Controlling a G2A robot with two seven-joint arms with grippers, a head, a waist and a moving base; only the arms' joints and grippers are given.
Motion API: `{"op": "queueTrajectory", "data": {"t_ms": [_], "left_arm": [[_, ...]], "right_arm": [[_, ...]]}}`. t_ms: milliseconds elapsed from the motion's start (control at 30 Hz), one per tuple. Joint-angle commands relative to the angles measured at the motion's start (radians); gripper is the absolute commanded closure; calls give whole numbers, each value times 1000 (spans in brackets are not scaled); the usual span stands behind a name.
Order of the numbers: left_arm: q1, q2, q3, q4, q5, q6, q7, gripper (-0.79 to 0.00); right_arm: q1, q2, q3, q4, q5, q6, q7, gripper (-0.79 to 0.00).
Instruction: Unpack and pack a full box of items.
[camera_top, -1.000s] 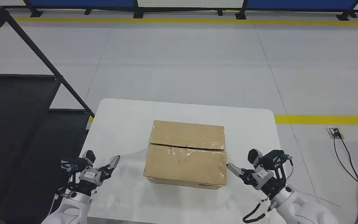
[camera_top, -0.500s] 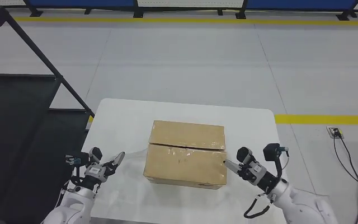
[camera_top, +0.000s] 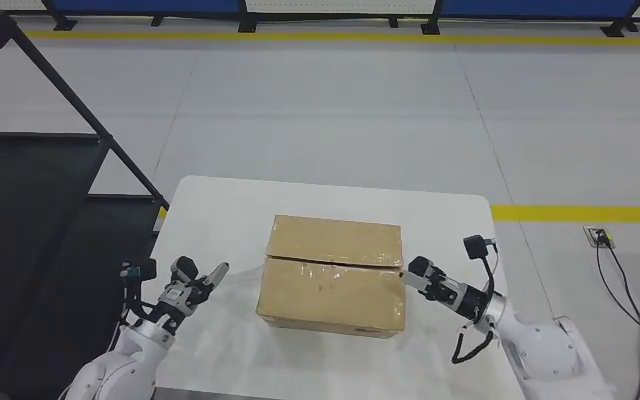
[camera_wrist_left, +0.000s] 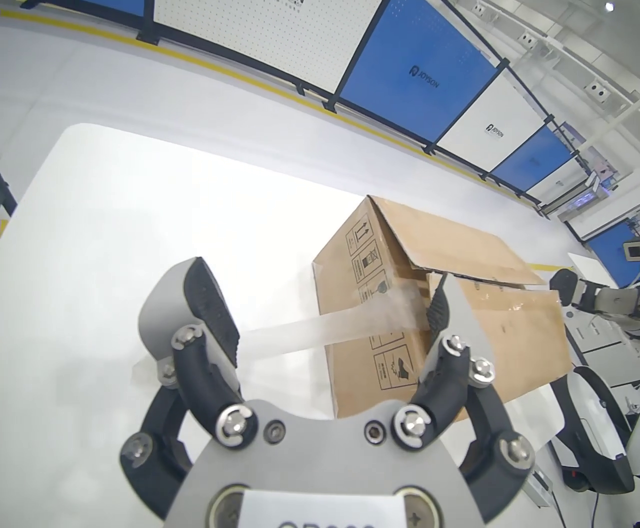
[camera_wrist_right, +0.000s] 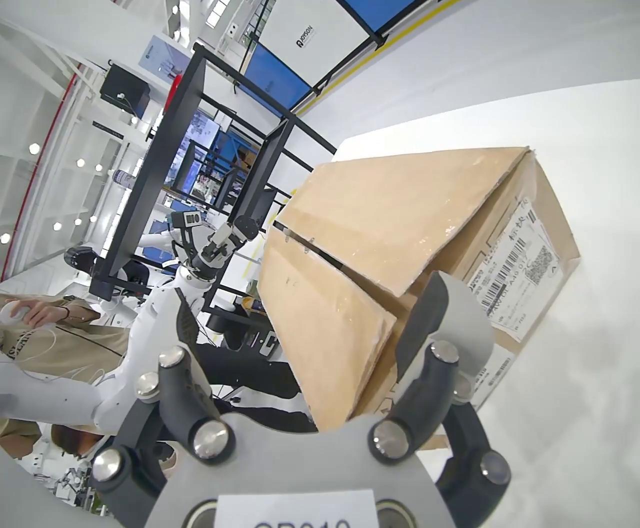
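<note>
Top view: your left gripper (camera_top: 206, 284) and right gripper (camera_top: 413, 276), both spread wide and empty, flank the closed box (camera_top: 333, 262); ease the right one under the near flap (camera_top: 333, 296) and lift slowly.

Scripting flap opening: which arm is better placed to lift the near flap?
Probably right. The right gripper, open, sits at one end of the cardboard box, with a corner of the near flap lined up between its fingers. The left gripper, open, stands off the other end, beyond a tape strip.
</note>
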Motion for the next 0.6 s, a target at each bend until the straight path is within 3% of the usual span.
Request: {"op": "queueTrajectory", "data": {"t_ms": [0,567], "left_arm": [[0,0,-1,0,0,1,-1,-785],[0,0,-1,0,0,1,-1,-785]], "right_arm": [[12,1,-8,15,1,1,12,-785],[52,20,-12,94,343,-123,239,-785]]}}
